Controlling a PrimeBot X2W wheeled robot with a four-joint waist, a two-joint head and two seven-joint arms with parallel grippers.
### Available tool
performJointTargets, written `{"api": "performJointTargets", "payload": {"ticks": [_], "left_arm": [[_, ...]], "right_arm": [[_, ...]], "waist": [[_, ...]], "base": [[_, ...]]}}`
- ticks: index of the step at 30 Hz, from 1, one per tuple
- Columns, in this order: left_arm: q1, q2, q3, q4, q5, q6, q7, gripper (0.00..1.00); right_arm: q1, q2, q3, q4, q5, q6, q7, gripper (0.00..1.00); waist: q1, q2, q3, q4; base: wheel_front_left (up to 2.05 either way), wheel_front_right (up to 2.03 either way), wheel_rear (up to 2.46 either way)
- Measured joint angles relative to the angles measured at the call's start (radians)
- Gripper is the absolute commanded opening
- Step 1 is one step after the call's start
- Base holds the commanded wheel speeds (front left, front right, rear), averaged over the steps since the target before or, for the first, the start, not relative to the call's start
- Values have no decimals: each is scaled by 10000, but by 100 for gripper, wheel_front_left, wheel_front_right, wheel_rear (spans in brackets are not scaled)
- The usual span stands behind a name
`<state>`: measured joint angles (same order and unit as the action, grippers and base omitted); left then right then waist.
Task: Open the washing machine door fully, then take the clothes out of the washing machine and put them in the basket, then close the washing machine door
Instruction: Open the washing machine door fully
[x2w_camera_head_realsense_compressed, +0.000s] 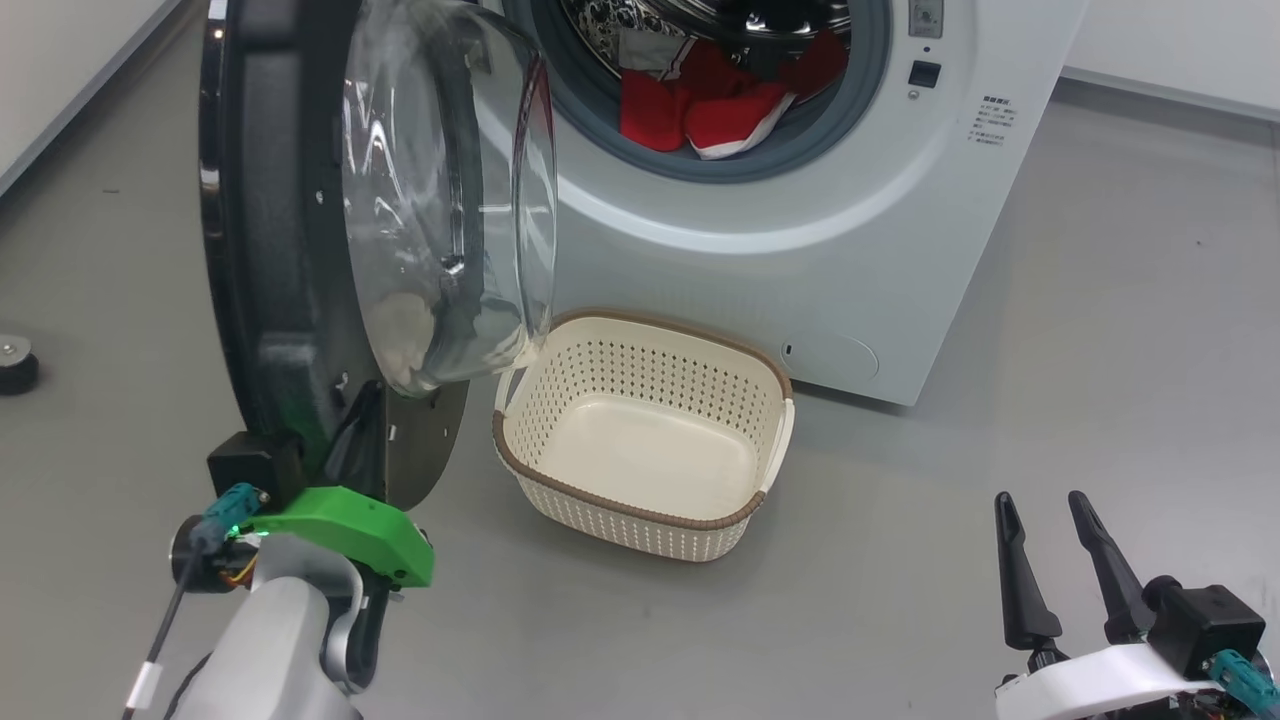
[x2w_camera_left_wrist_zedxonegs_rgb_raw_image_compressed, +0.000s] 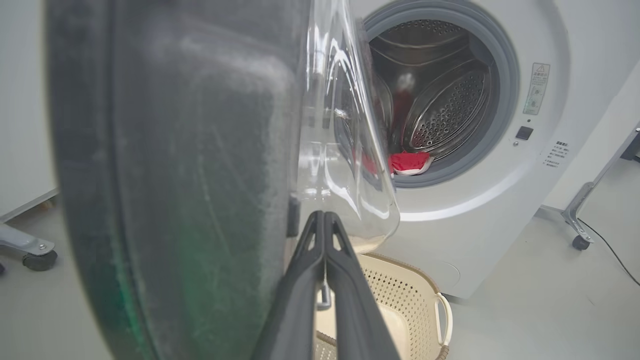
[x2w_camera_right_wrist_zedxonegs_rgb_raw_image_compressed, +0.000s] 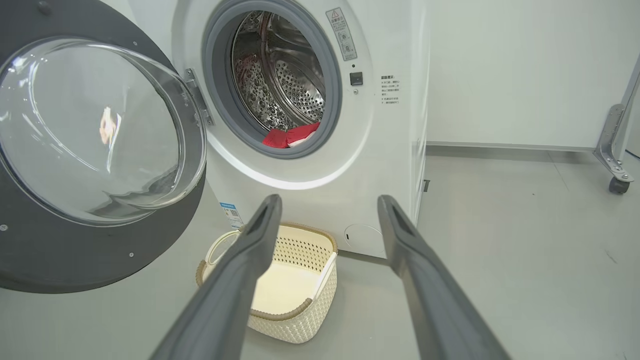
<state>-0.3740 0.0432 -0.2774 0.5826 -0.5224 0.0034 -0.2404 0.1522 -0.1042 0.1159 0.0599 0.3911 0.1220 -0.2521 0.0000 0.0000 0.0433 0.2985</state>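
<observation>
Door (x2w_camera_head_realsense_compressed: 270, 250) wide open, upper left; clothes (x2w_camera_head_realsense_compressed: 700, 105) in drum (x2w_camera_right_wrist_zedxonegs_rgb_raw_image_compressed: 295, 85), basket (x2w_camera_head_realsense_compressed: 620, 515) empty. My L hand (x2w_camera_left_wrist_zedxonegs_rgb_raw_image_compressed: 324, 216) pressed together by door; R hand (x2w_camera_head_realsense_compressed: 1040, 497) spread.

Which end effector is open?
The right end effector: fingers spread wide, holding nothing. The left end effector has its fingers pressed together beside the washing machine door.

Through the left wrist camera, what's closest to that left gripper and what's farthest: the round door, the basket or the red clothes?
From the left gripper:
1. washing machine door, close beside it, on the view's left.
2. basket, low down, just beyond.
3. clothes, farthest, inside the drum.
</observation>
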Motion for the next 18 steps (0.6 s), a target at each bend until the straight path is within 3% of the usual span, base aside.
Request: {"api": "performJointTargets", "payload": {"ticks": [18], "left_arm": [[-48, 763, 1760, -282, -794, 259, -86, 0]], "right_arm": [[-253, -556, 305, -165, -207, 0, 0, 100]], "waist": [[0, 0, 1175, -60]], "base": [[0, 0, 0]]}}
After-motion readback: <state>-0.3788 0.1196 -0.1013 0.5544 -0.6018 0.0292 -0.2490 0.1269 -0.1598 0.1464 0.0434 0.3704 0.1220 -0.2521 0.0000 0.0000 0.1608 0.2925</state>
